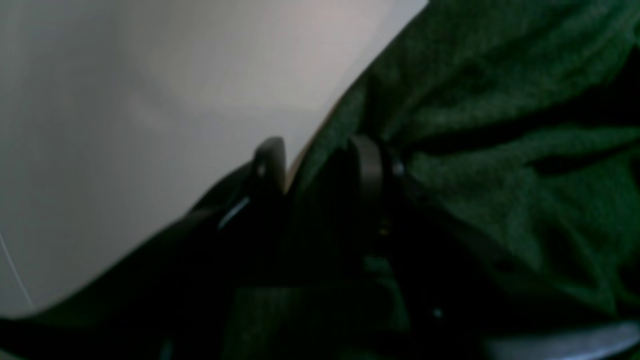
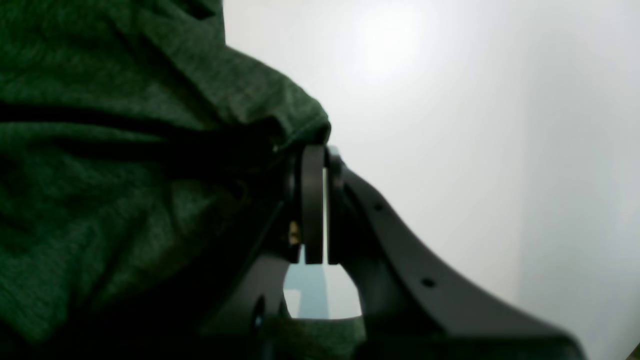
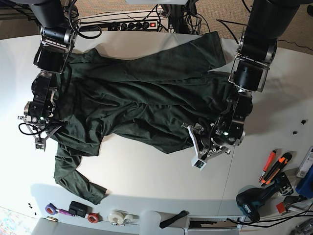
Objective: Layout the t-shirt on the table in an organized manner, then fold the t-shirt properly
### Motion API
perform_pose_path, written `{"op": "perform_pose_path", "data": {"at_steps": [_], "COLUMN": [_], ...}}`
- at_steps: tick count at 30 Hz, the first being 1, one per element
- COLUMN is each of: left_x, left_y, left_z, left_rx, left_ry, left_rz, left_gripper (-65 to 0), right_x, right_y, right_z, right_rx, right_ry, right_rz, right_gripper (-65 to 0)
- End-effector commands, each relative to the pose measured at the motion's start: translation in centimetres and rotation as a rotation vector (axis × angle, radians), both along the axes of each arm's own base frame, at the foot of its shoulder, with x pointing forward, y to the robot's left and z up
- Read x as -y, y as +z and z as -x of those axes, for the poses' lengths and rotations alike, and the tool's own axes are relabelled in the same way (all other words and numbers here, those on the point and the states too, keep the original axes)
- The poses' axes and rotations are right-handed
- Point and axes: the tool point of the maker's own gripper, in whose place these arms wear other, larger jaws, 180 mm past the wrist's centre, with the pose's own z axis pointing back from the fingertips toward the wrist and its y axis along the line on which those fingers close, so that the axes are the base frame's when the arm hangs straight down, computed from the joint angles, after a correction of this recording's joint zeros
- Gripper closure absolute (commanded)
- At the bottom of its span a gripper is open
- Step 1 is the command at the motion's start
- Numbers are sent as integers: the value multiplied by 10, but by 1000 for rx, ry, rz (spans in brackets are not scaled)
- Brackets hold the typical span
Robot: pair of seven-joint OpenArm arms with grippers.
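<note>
Layout step: t-shirt [image 3: 146, 98] sprawled wrinkly across the worktop [image 3: 146, 181]. Right fingers [image 2: 320, 165] clenched at its edge, left fingers [image 1: 320, 160] look parted around the hem, blurry though. Next: smooth it flat

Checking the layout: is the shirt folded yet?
No, the shirt lies spread and wrinkled across the table, one sleeve trailing toward the near edge.

Both wrist views crop the shirt [image 2: 125, 165] to a patch, the left one too dim to show whether cloth sits inside the left gripper [image 1: 320, 165], while in the base view the arms hide parts of the shirt's side edges.
</note>
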Motion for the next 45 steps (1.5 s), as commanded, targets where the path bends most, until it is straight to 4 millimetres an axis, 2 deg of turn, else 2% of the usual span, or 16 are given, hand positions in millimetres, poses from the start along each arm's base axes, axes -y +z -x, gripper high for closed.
{"op": "perform_pose_path", "data": {"at_steps": [1, 3, 6, 10, 13, 16, 19, 22, 25, 29, 30, 31, 32, 33, 39, 45], "left_x": [-2, -1, 4, 39, 71, 93, 100, 101, 101, 101, 101, 100, 100, 99, 97, 75], "left_y": [10, 10, 23, 63, 97, 115, 110, 92, 73, 58, 55, 53, 54, 54, 75, 85], "left_z": [-9, -9, -14, -10, 11, 41, 66, 87, 104, 120, 122, 123, 123, 120, 93, 45], "left_rx": [23, 25, 67, 133, 197, 222, 188, 125, 71, 24, 15, 8, 8, 8, 66, 182], "left_ry": [0, 0, -6, -133, -299, -450, -502, -503, -493, -485, -485, -487, -487, -466, -437, -291], "left_rz": [-2, 0, 27, 156, 266, 314, 324, 341, 355, 364, 360, 354, 354, 352, 338, 231], "left_gripper": [-170, 0, 0, 0, 0, 0, 0, 0, 0, 0, -91, -211, -297, -322, -319, -272], "right_x": [9, 9, 9, 9, 9, 9, 9, 9, 9, 9, 9, 9, 9, 9, 9, 9], "right_y": [23, 23, 24, 24, 24, 23, 22, 19, 15, 12, 11, 11, 11, 11, 12, 12], "right_z": [-13, -13, -14, -14, -13, -13, -11, -10, -6, -3, -3, -3, -3, -3, -3, -3], "right_rx": [65, 66, 71, 70, 69, 67, 63, 57, 47, 40, 38, 39, 39, 39, 41, 43], "right_ry": [-6, -5, -4, -3, -4, -4, -4, -3, 1, 1, 1, 2, 2, 2, 3, 4], "right_rz": [29, 29, 30, 30, 30, 30, 31, 30, 30, 31, 31, 31, 32, 31, 32, 32], "right_gripper": [0, 0, 0, 0, 0, 0, 0, 0, 0, 0, 0, 0, 0, 0, 0, 0]}}
